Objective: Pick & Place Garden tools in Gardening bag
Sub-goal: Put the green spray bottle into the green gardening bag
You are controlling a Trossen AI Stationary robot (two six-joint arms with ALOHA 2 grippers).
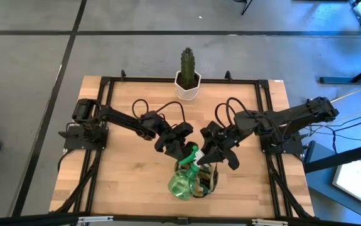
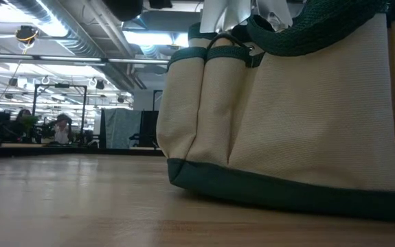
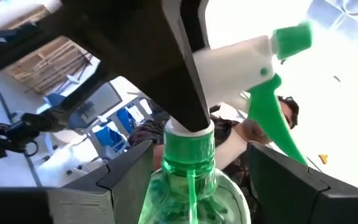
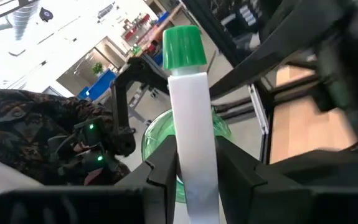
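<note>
A pale, planked wooden tabletop in a black metal frame sits on grey floor. From above, a spiny green cactus stands in a white faceted pot at the far edge. Both my arms reach inward to the gardening bag near the front edge, where the translucent green spray bottle is held up in the air above the bag. My left pincer is by the bottle's neck; my right pincer is at its head.

At tabletop height, the bag fills the right side: coarse tan canvas, tubular side pockets, a dark green base band and woven loop handles. Beyond is a hall with ceiling ducts and distant people.

From my left wrist, the ribbed green collar and clear green shoulders sit between my dark fingers, which stand apart, seemingly clear of the plastic, though the angle is poor.

From my right wrist, my fingers are clamped on the white, squared sprayer head, capped by a ribbed green nozzle.
</note>
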